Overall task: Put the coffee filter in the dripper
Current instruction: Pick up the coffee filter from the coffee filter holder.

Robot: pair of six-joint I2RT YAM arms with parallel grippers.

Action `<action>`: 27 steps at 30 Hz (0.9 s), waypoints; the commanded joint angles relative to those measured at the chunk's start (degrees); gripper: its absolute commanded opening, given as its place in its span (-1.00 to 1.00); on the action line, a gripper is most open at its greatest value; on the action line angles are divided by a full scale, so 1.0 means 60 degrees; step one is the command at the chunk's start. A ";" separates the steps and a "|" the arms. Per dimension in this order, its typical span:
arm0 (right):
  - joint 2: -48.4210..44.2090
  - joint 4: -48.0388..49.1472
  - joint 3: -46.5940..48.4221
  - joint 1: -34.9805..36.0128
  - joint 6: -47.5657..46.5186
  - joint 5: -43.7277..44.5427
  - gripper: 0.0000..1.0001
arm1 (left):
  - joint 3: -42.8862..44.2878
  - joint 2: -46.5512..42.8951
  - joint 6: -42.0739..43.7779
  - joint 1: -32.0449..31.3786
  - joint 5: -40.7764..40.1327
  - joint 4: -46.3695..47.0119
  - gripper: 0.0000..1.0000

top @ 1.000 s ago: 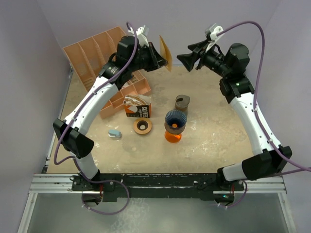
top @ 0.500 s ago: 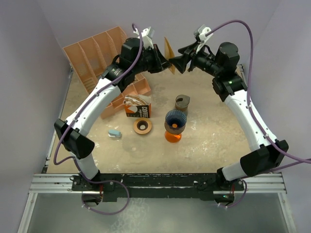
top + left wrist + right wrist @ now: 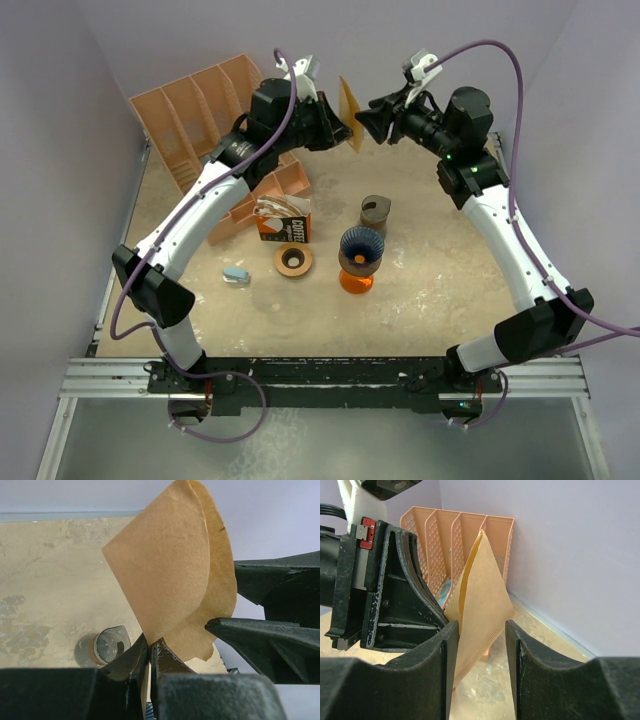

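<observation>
Tan paper coffee filter (image 3: 175,575), flattened cone with a curved top edge, held aloft above the counter (image 3: 430,260), pinched at its lower corner by the clenched left end effector (image 3: 150,647), straddled by the parted, ungripping right end effector (image 3: 481,625), blue ribbed dripper (image 3: 360,250) stood on the counter below.

Tan paper coffee filter (image 3: 172,575), flattened cone, aloft at the back, blue ribbed dripper (image 3: 360,246) upright on the table (image 3: 440,285).
</observation>
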 commanded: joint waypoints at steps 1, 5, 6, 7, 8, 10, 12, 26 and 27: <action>-0.0176 0.0224 0.0173 0.0137 -0.0166 0.0328 -0.12 | 0.0265 -0.0224 0.0281 -0.0082 -0.0165 0.0341 -1.00; -0.0202 0.0221 0.0017 0.0236 -0.0252 0.0517 -0.12 | 0.0327 -0.0194 0.0400 -0.0125 -0.0291 0.0288 -1.00; -0.0206 0.0224 -0.0024 0.0271 -0.0272 0.0568 -0.12 | 0.0328 -0.0195 0.0414 -0.0131 -0.0319 0.0284 -1.00; -0.0217 0.0217 -0.0062 0.0301 -0.0282 0.0645 -0.13 | 0.0328 -0.0191 0.0421 -0.0144 -0.0335 0.0281 -1.00; -0.0220 0.0223 -0.0098 0.0327 -0.0302 0.0741 -0.14 | 0.0328 -0.0194 0.0440 -0.0146 -0.0337 0.0284 -1.00; -0.0213 0.0229 -0.0143 0.0337 -0.0306 0.0894 -0.19 | 0.0312 -0.0197 0.0462 -0.0146 -0.0359 0.0267 -1.00; -0.0206 0.0239 -0.0176 0.0348 -0.0292 0.1033 -0.25 | 0.0310 -0.0202 0.0484 -0.0151 -0.0378 0.0269 -1.00; -0.0289 0.0204 -0.0049 0.0351 -0.0321 0.1410 -1.00 | 0.0188 -0.0177 0.0625 -0.0160 0.0059 0.0602 -0.98; -0.0313 0.0176 -0.0007 0.0351 -0.0328 0.1457 -1.00 | 0.0139 -0.0193 0.0720 -0.0153 0.0179 0.0720 -0.92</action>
